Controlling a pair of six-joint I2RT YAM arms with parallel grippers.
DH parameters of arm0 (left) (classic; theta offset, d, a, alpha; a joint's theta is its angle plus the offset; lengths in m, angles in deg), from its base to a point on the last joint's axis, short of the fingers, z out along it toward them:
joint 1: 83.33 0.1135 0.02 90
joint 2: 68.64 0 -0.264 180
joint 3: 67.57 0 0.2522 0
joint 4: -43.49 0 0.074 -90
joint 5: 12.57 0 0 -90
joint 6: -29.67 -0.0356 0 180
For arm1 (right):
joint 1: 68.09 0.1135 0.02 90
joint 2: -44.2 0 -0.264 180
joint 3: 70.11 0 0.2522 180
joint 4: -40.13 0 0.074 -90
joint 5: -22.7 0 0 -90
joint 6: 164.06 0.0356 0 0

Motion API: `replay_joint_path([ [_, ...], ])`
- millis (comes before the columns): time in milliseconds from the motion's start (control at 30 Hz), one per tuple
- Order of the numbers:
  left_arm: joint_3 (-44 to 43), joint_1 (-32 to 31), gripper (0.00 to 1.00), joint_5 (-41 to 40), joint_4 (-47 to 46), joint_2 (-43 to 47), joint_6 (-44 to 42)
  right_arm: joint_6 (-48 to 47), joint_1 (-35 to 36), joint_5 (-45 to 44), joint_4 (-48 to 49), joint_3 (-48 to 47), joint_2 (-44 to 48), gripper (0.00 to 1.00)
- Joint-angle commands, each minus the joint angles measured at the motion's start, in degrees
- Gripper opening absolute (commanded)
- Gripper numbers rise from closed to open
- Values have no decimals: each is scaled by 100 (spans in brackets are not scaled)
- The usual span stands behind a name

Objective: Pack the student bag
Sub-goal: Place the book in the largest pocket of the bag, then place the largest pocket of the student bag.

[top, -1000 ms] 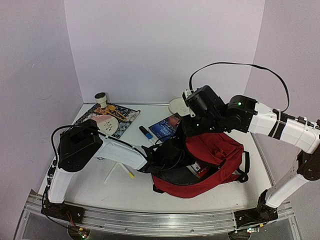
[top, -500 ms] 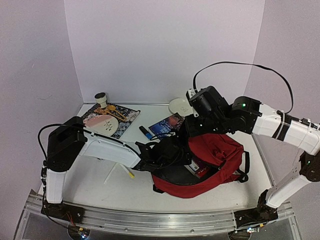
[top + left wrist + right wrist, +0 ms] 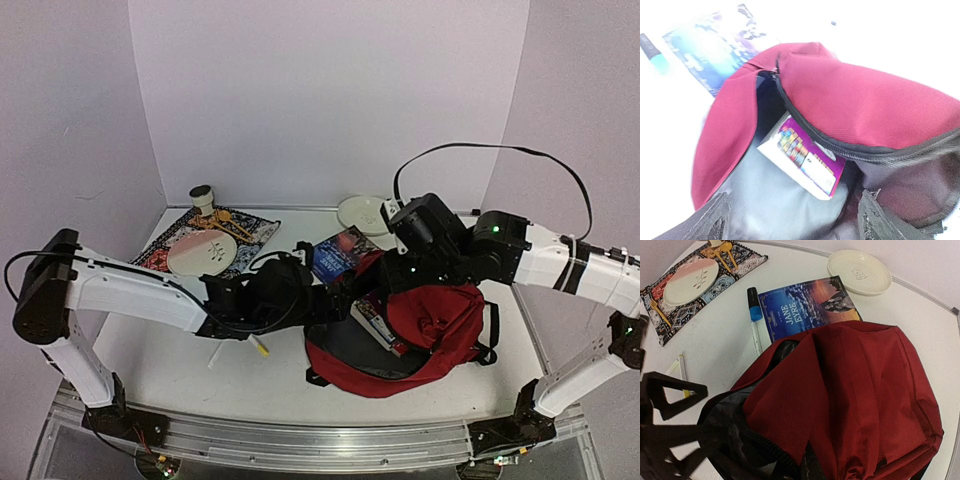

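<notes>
Holding up the bag by its red top flap, my right pincer clamped on the fabric. The bag lies near the desk near edge, right of middle, mouth open. My left pincer is apart, empty, at the mouth over grey lining. Purple box sits inside under the zipper. Book just beyond the bag.

Unzipped dark-red student bag on table
</notes>
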Motion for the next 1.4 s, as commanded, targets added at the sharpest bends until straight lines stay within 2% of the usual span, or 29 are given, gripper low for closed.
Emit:
replay_joint_path([
  [0, 680, 130, 89, -247, 214, 832, 338, 118, -7, 452, -29, 402, 225, 2],
  [267, 1520, 1008, 90, 138, 272, 1573, 476, 145, -8, 1476, 2, 868, -79, 8],
  [533, 1371, 1893, 91, 827, 253, 1433, 32, 107, -6, 2041, 158, 905, -626, 20],
  [600, 1187, 2148, 91, 1088, 239, 1232, -215, 58, -8, 1980, 212, 816, -622, 26],
  [767, 437, 2565, 87, 1633, 262, 410, -798, -67, -6, 1424, 411, 658, -402, 51],
  [833, 51, 2704, 85, 1784, 280, 76, -1042, -131, -6, 1309, 560, 684, -295, 58],
  [1000, -897, 3070, 79, 2374, 489, -925, -1546, -379, -8, 1510, 1253, 980, 135, 76],
  [1200, -2203, 3244, 69, 2448, 1058, -1883, -2374, -711, -6, 1943, 1890, 1334, 550, 86],
  [1367, -3249, 3386, 58, 2599, 1510, -2661, -2900, -748, -6, 1939, 2052, 1419, 674, 88],
])
